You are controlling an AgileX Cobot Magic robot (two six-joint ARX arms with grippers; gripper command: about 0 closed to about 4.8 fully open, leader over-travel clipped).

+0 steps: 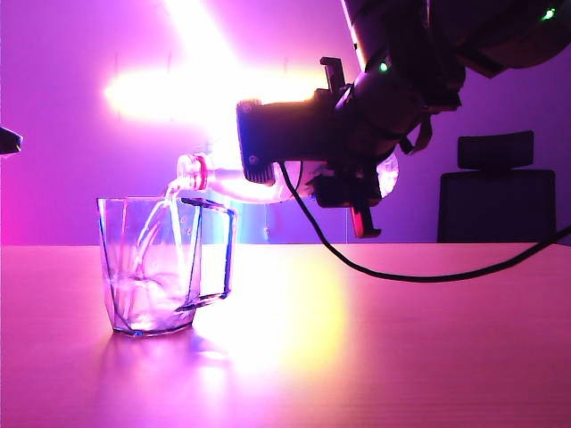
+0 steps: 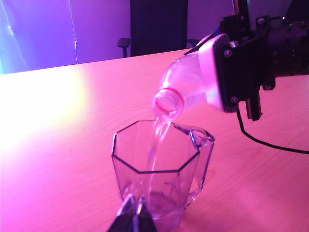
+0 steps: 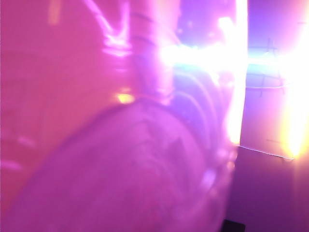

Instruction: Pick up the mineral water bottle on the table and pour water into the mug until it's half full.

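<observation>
The right gripper [image 1: 343, 174] is clamped around the clear ribbed plastic bottle [image 1: 234, 181], held near horizontal above the pink table [image 1: 375, 357]. Clear water [image 2: 157, 145] streams from its red-ringed mouth into the clear faceted mug [image 2: 157, 188] standing below. Left gripper [image 2: 135, 217]: fingers fully shut, holding nothing.

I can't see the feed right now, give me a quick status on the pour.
Right hand clamped on mineral water bottle, tipped over mug. Water streaming in, level low. Left hand parked beside mug, idle. Nothing in the way.
</observation>
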